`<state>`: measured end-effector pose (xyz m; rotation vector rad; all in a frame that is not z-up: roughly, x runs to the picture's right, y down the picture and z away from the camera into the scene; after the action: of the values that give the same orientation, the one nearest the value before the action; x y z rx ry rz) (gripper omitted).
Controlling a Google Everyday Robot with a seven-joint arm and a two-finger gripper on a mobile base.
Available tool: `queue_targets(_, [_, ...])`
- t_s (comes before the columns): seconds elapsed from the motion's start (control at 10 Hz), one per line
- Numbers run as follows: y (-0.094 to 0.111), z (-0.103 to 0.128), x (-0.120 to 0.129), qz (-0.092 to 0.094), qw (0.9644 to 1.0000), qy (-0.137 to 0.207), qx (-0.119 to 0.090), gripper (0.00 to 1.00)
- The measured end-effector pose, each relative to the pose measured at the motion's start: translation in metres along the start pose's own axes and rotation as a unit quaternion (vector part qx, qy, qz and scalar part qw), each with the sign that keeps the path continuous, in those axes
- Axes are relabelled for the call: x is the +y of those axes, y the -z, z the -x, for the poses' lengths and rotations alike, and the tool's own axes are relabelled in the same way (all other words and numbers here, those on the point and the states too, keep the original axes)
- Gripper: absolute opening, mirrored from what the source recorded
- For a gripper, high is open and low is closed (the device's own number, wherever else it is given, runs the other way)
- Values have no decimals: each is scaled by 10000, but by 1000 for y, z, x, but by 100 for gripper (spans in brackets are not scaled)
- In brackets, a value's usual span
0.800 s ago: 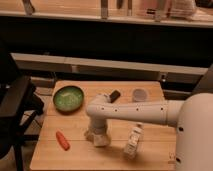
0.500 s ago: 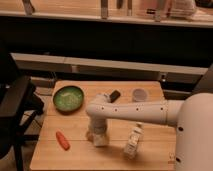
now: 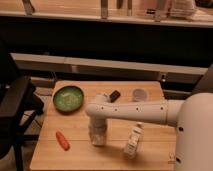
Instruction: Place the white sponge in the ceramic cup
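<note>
The ceramic cup (image 3: 140, 94) is small and pale and stands upright at the back right of the wooden table (image 3: 75, 155). My arm reaches from the right across the table and bends down at its middle. My gripper (image 3: 97, 136) points straight down at the table's front middle. A pale cream block, the white sponge (image 3: 98, 141), shows at the gripper's tip, on or just above the table; the gripper partly hides it. The cup is well apart from the gripper, further back and to the right.
A green bowl (image 3: 68, 97) sits at the back left. A small dark object (image 3: 115, 95) lies left of the cup. A white labelled bottle (image 3: 133, 141) stands right of the gripper. An orange-red carrot-like thing (image 3: 62, 140) lies at the front left. A dark chair (image 3: 15, 110) stands left of the table.
</note>
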<state>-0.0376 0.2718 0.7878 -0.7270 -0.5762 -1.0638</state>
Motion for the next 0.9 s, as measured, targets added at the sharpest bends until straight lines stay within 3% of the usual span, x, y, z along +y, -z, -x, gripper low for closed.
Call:
queue_targets(0.1, [1, 0, 0, 1, 10000, -12, 13, 0])
queue_targets(0.6, [44, -15, 5, -58, 9999, -84, 108, 0])
queue_targets(0.9, [59, -33, 2, -104, 9998, -120, 155, 1])
